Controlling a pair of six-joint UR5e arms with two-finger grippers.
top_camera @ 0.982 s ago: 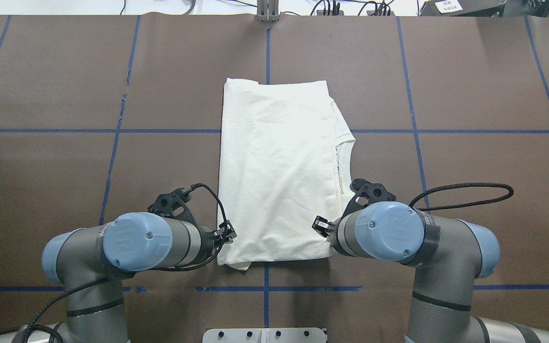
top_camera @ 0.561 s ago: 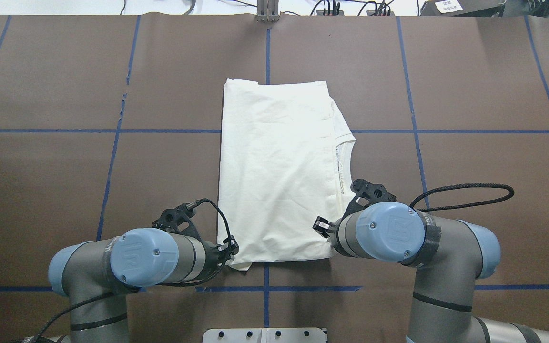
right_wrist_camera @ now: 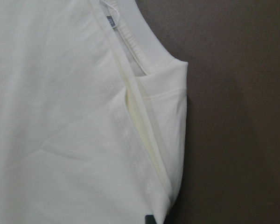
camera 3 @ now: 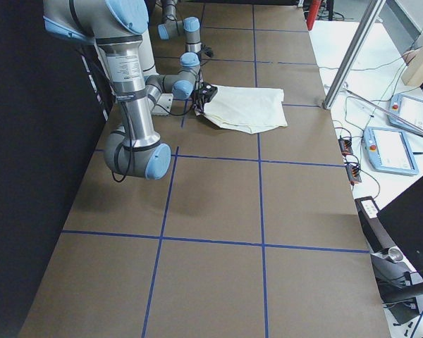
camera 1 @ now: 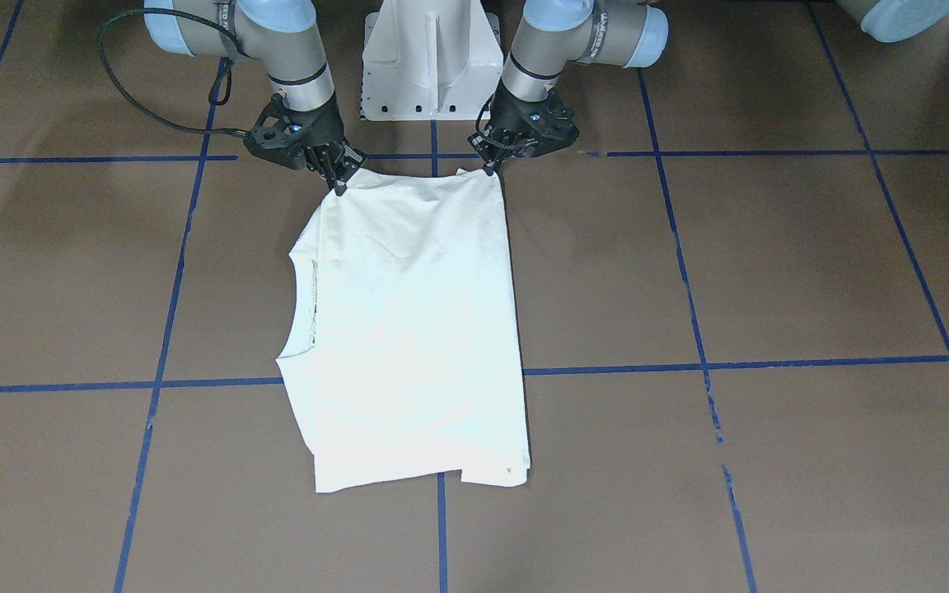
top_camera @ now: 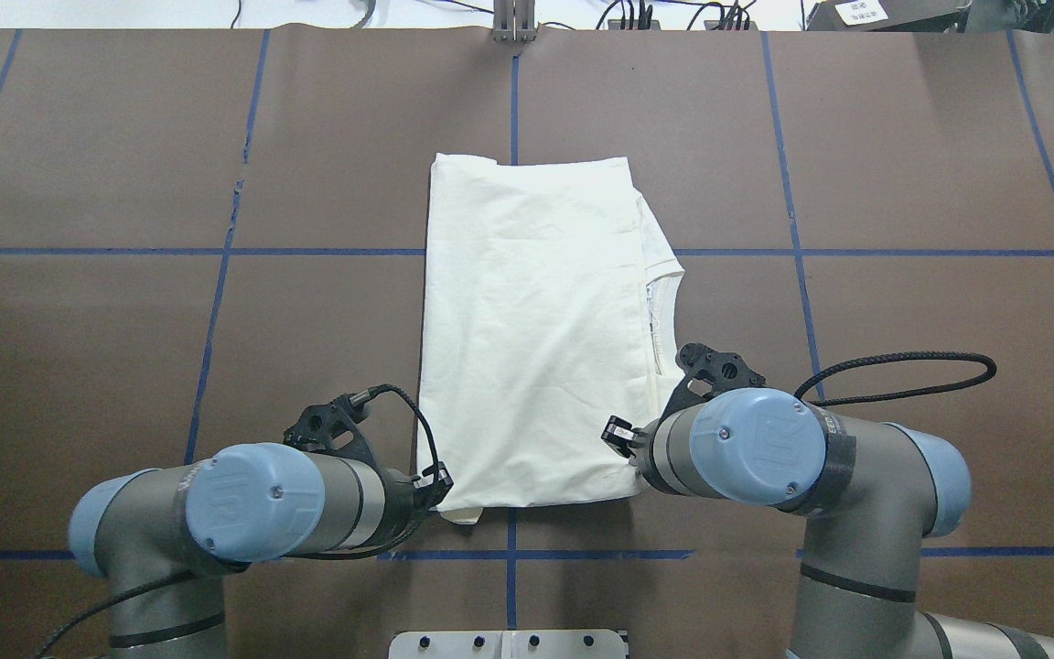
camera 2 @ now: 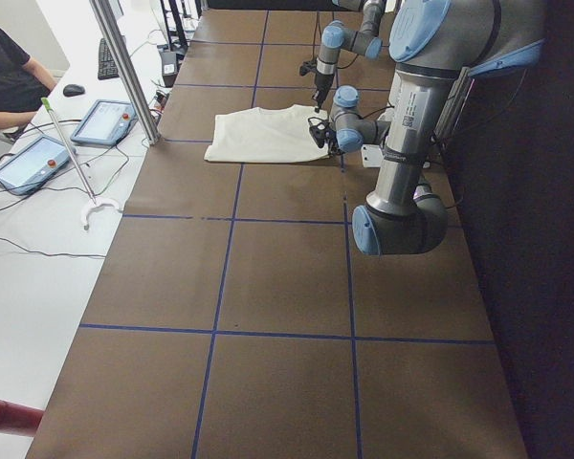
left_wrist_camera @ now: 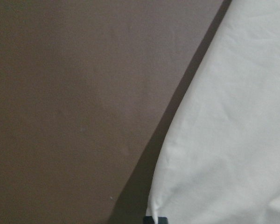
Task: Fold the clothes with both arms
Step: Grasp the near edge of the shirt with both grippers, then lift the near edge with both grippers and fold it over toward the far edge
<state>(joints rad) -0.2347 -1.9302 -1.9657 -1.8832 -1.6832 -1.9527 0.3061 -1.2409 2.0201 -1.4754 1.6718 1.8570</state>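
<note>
The folded T-shirt (top_camera: 536, 329) lay flat on the table (top_camera: 902, 165), at its middle, its long side running away from the robot across a tape line (top_camera: 856, 252). Its neck opening faced the robot's right. The left gripper (camera 1: 491, 167) sat at the near corner on the robot's left and the right gripper (camera 1: 340, 184) at the other near corner (both on the edge closest to the robot). Behind that edge, between the two arms, stood the pedestal base (camera 1: 429, 66). Beyond the table's far side, two teach pendants (camera 2: 105, 122) lay on a bench.
</note>
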